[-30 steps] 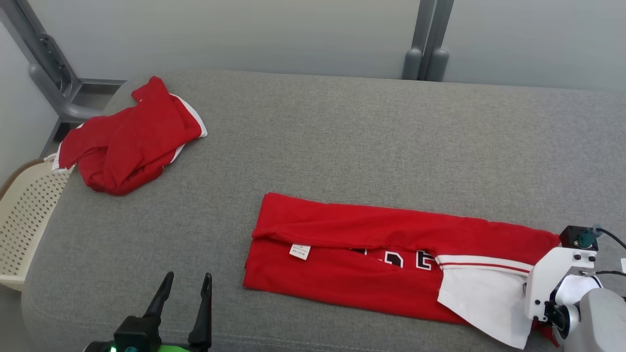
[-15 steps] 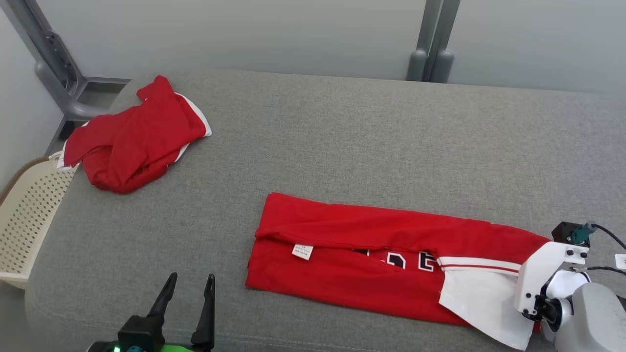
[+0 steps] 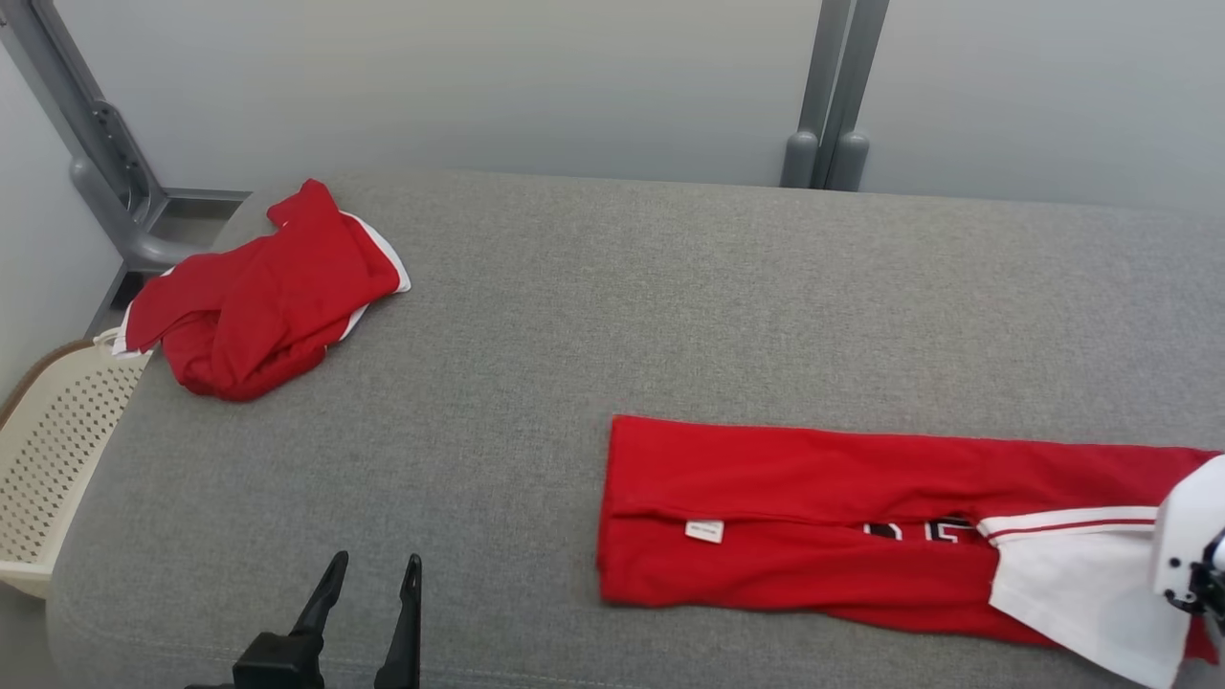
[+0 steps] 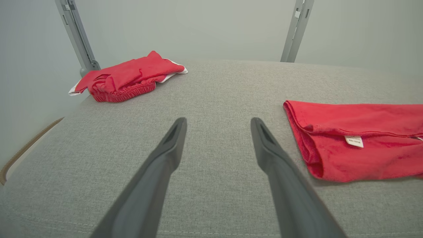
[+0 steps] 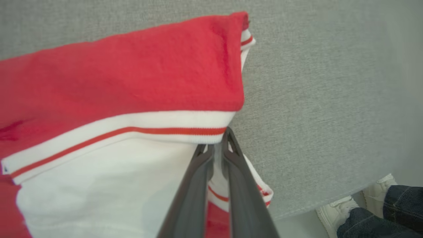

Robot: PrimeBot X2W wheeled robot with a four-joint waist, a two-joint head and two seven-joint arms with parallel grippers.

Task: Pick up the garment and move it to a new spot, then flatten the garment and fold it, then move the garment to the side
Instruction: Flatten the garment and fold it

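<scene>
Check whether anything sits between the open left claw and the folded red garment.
Nothing visible does. Only bare grey cushion lies between the left claw and the folded red garment. The crumpled red garment sits apart, far left. The right claw is shut on the folded garment's white-trimmed end.
</scene>
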